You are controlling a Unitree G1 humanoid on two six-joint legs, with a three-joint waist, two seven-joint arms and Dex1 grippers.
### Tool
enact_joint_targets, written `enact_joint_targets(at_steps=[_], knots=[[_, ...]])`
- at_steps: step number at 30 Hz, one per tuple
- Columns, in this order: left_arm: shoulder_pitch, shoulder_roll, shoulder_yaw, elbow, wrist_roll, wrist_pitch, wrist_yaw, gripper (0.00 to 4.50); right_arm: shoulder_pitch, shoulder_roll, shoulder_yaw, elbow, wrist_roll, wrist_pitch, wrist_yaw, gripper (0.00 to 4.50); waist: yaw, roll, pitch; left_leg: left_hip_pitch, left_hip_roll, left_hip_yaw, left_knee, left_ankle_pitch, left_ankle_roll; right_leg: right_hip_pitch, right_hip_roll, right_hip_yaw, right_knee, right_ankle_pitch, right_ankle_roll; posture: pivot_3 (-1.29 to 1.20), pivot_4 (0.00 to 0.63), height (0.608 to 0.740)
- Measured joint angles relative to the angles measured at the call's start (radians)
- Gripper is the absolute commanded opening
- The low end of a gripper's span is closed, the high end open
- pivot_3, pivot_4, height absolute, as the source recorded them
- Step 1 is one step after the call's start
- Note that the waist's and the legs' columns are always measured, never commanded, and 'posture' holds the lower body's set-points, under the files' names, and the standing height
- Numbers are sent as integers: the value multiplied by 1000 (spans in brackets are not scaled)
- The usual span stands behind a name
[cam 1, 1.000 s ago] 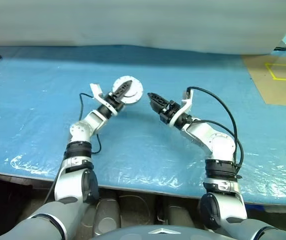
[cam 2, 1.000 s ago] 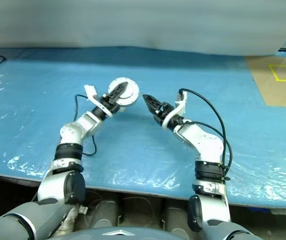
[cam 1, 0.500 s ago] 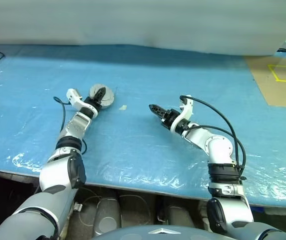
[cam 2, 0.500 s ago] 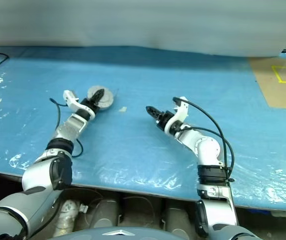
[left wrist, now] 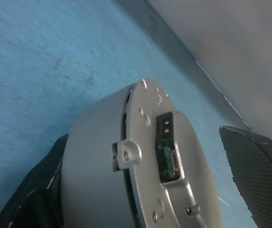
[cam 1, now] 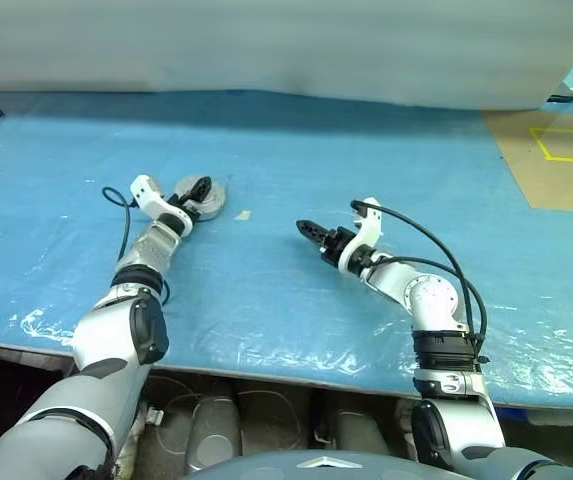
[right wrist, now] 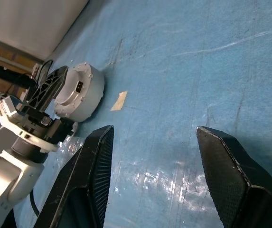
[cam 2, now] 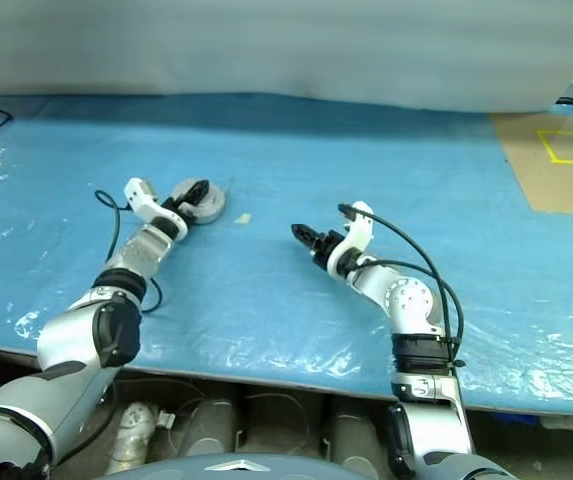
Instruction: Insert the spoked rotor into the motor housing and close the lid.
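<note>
A: Left gripper (cam 1: 202,190) at the closed motor assembly, fingers (left wrist: 254,183) spread to either side of it. Grip or mere contact: cannot tell. No clamp apparent.

B: Right gripper (cam 2: 299,234) low over the blue table cover (cam 1: 366,150), well apart from the assembly. Jaws parted, nothing between.

A: Position of the task's thing: motor housing (right wrist: 81,92) down on the cover, left of centre in the work area, lid (left wrist: 166,156) seated on top, flange holes and a small connector slot facing out.

B: Spoked rotor presumably inside; hidden, so unconfirmed. Judged progress: insertion and closing apparently done, assembly set down. Left to do, probably: let go fully, pull both arms back.

A: Small pale scrap of tape (right wrist: 119,100) just beside the housing. Purpose unknown.

B: Writing or brands: none legible. No label on lid or housing readable; connector too small for markings.
</note>
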Motion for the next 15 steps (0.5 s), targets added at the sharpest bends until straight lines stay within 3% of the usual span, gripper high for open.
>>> enact_joint_targets(at_steps=[9,15], knots=[[76,73,32,-179,-15,-63,-74,4456,24,22,21,0,-56,6,44,2868,1,0,0,1,0,0,1,0,0,0,0,0,2,-2,-4,0,150,740],[195,51,-30,-547,-115,178,-215,4456,22,-41,31,-22,-121,-33,106,2868,8,0,0,0,5,2,6,0,0,0,-2,0,8,-3,-5,0,150,740]])
